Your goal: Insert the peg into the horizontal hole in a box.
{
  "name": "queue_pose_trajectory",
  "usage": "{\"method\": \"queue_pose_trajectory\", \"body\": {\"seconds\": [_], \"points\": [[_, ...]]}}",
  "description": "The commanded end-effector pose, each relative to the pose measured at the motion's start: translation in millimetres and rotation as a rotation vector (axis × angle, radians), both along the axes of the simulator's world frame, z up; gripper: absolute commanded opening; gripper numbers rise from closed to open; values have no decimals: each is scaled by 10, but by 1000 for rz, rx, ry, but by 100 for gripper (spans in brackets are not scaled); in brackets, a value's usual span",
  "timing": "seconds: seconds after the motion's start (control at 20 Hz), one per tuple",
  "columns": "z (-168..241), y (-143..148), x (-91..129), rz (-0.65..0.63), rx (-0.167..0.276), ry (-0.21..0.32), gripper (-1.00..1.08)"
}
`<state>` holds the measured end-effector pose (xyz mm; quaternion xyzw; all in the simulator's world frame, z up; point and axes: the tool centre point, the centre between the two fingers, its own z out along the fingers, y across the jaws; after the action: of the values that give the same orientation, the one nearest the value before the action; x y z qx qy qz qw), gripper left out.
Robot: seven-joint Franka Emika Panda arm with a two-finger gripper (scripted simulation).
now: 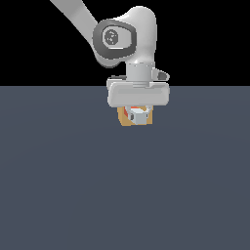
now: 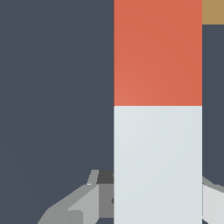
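Peg [image 2: 157, 109] half orange-red, half white, square-edged

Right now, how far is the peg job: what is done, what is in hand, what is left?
Done: the gripper holds the peg by its white half. In hand: the orange half points toward the box, which shows just behind the gripper in the exterior view. Left: insertion itself; the hole is not visible, so entry cannot be confirmed.

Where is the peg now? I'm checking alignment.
In the gripper, with the peg in front of the box near the exterior view's centre; its orange half points boxward.
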<state>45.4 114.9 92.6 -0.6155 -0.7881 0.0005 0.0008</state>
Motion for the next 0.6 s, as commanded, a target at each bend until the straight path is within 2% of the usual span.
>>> {"method": "queue_pose_trajectory", "body": {"seconds": [0.0, 0.55], "points": [[48, 144, 92, -15, 0, -2, -100], [121, 449, 293, -42, 0, -2, -100]]}}
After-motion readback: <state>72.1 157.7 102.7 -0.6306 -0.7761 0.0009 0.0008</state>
